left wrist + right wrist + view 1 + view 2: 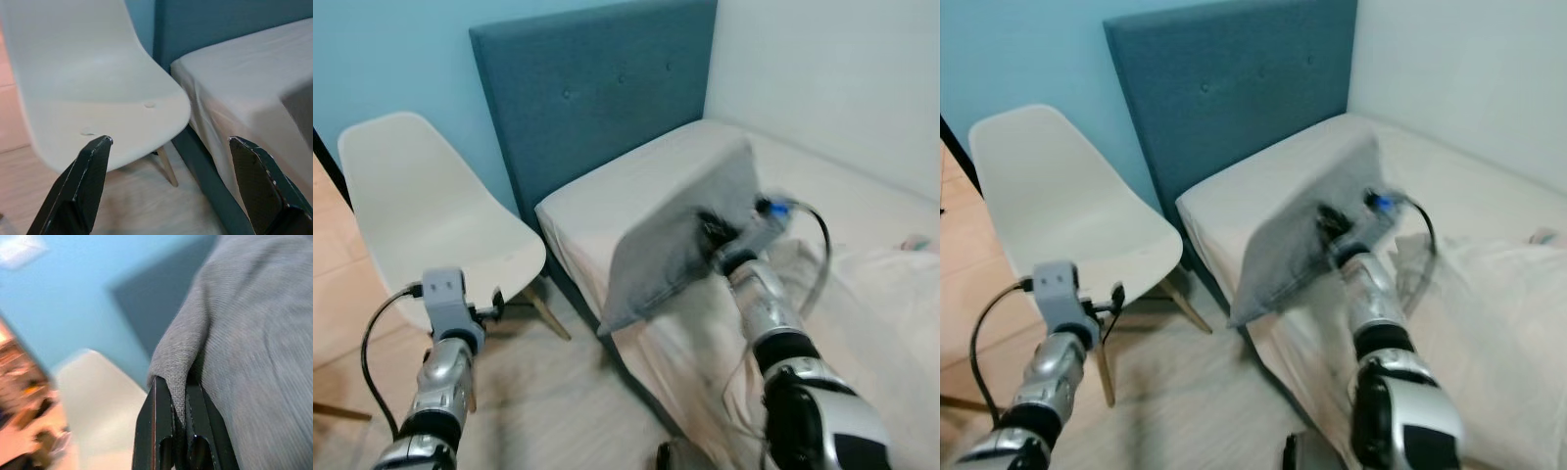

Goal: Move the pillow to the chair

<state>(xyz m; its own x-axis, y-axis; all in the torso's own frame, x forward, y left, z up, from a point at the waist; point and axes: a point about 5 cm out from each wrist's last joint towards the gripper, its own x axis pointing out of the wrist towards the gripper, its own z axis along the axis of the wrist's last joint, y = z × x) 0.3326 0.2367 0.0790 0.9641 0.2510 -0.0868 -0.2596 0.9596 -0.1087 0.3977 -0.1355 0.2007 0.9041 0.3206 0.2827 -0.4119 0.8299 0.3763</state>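
Above the edge of the bed [636,196], the grey pillow [680,240] hangs lifted clear of the mattress, apparently so it can be swung across to the white chair [440,215] standing just beside the bed. The right claw [178,418] is clenched on a fold of the pillow's fabric, fingers nearly together. The left claw [168,188] is spread wide and holds nothing, aimed at the chair seat.
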